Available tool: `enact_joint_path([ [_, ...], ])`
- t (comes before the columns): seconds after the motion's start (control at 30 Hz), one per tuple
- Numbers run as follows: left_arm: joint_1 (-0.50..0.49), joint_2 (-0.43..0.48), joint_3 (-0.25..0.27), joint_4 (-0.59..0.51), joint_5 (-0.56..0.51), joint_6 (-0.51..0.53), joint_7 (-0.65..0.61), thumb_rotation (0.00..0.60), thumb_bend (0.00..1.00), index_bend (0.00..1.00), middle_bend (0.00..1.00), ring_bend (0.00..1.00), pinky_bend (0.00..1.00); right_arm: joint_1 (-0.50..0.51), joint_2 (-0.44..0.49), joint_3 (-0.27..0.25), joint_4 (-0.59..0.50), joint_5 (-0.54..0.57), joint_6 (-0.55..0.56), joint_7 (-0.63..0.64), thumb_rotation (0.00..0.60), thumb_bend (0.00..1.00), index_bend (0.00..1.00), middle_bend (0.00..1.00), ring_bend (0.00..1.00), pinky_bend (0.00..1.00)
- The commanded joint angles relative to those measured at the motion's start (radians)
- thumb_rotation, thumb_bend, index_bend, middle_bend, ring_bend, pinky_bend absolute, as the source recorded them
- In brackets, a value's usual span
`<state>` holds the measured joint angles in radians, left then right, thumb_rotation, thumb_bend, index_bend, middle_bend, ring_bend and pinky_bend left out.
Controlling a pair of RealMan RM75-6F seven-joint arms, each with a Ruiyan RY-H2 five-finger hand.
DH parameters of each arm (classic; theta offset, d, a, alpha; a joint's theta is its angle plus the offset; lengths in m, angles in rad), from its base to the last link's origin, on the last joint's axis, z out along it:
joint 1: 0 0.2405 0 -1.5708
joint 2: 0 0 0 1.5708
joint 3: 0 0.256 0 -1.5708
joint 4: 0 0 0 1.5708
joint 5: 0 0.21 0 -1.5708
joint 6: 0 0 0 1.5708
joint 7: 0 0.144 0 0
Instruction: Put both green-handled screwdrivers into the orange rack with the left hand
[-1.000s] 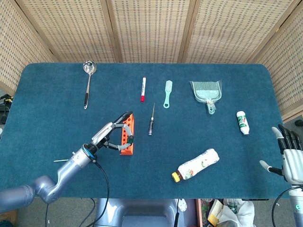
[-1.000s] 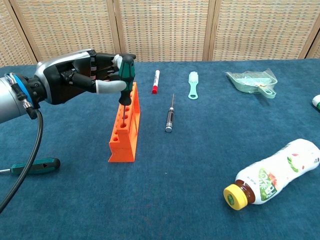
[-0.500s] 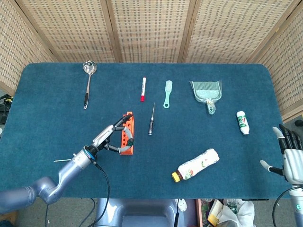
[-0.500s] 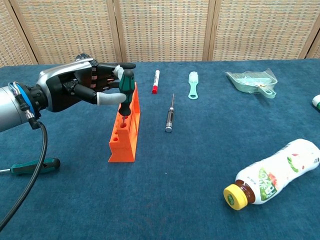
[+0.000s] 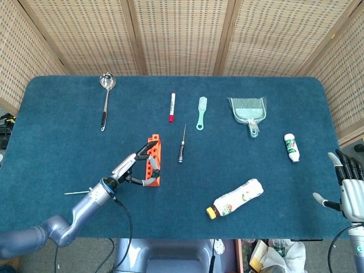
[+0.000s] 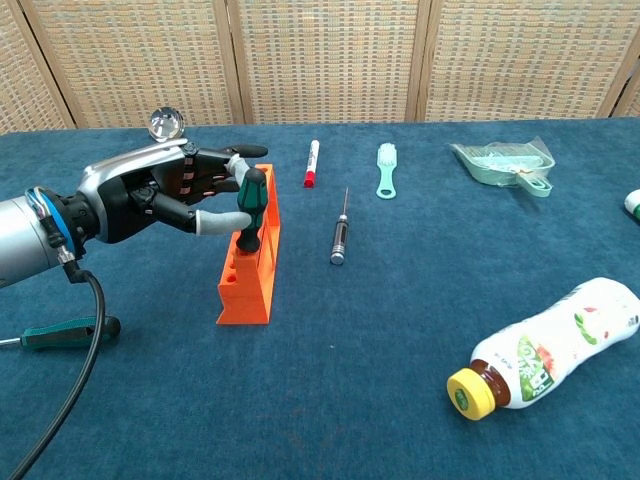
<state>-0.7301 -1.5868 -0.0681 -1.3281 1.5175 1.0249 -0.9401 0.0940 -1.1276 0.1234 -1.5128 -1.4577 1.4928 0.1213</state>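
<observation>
Left robot hand (image 6: 170, 190): one green-handled screwdriver (image 6: 249, 205) is pinched upright between thumb and fingers, its shaft seated in a hole of the orange plastic rack (image 6: 250, 262) on the blue table (image 6: 380, 340). Second green-handled screwdriver (image 6: 62, 334): laid flat near the table's left edge. Right robot hand (image 5: 351, 189): released, fingers spread, nothing held.

Hidden and cut off

The second screwdriver (image 6: 62, 333) runs off the chest view's left edge; the held screwdriver (image 6: 249, 205) shaft is sunk in the rack (image 6: 251, 268).

The blue table (image 5: 68, 131) bears an orange rack (image 6: 250, 270), ladle (image 5: 106, 99), marker (image 5: 171, 107), and bottle (image 6: 545, 345).
</observation>
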Motion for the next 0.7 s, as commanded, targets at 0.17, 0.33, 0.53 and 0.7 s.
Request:
enact_joint_path([
  [0.17,0.003,-0.005,0.001,0.011,0.003,0.003,-0.001,0.600,0.41,0.56,0.00,0.00,0.00,0.000,0.000,0.000,0.000,0.001,-0.001,-0.001,0.600,0.00,0.00,0.00,0.00,0.00],
  [0.33,0.007,0.005,0.011,0.016,0.019,0.011,-0.002,0.600,0.41,0.36,0.00,0.00,0.00,0.000,-0.001,0.000,-0.002,0.002,-0.001,-0.001,0.600,0.00,0.00,0.00,0.00,0.00],
  [0.53,0.015,0.028,0.017,0.002,0.028,0.023,-0.009,0.600,0.27,0.23,0.00,0.00,0.00,0.000,-0.002,-0.001,-0.003,0.000,0.001,-0.004,0.600,0.00,0.00,0.00,0.00,0.00],
  [0.7,0.031,0.068,0.023,-0.028,0.046,0.058,-0.017,0.600,0.15,0.16,0.00,0.00,0.00,-0.002,-0.001,-0.002,-0.007,-0.003,0.004,-0.005,0.600,0.00,0.00,0.00,0.00,0.00],
])
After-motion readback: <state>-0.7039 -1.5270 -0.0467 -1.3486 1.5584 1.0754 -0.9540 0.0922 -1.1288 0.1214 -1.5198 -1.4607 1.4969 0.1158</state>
